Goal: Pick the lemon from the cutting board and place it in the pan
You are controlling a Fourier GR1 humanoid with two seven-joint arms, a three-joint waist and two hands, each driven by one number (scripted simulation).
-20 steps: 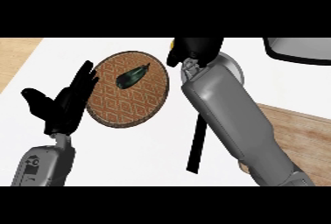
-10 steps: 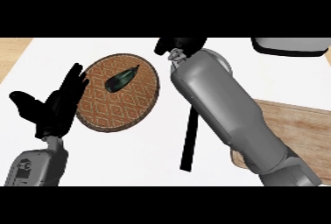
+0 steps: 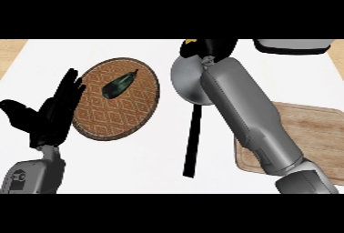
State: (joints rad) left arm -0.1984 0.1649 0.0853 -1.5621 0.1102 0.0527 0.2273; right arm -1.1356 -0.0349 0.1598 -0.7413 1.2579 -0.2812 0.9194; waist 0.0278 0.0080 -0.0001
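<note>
Swinging a little to the right since the earlier frame, the right forearm is now uncovering much more of the pan (image 3: 187, 84). Its grey bowl is showing beside the arm near the far edge of the counter (image 3: 154, 159), with the black handle pointing back toward the near edge. The right hand (image 3: 214, 47) is hanging over the pan's far rim, fingers curling round the lemon (image 3: 191, 41), of which only a yellow sliver is peeking out at the hand's left side. It is holding the fruit there, I judge, so that uncurling the fingers is going to let it fall into the bowl. The cutting board (image 3: 309, 127), toward the counter's right edge, is lying bare where it shows. The left hand (image 3: 57, 107) is resting with fingers spread by the left edge, beside a round brown patterned plate (image 3: 101, 118) bearing a dark green vegetable (image 3: 119, 85), all sitting much as before
</note>
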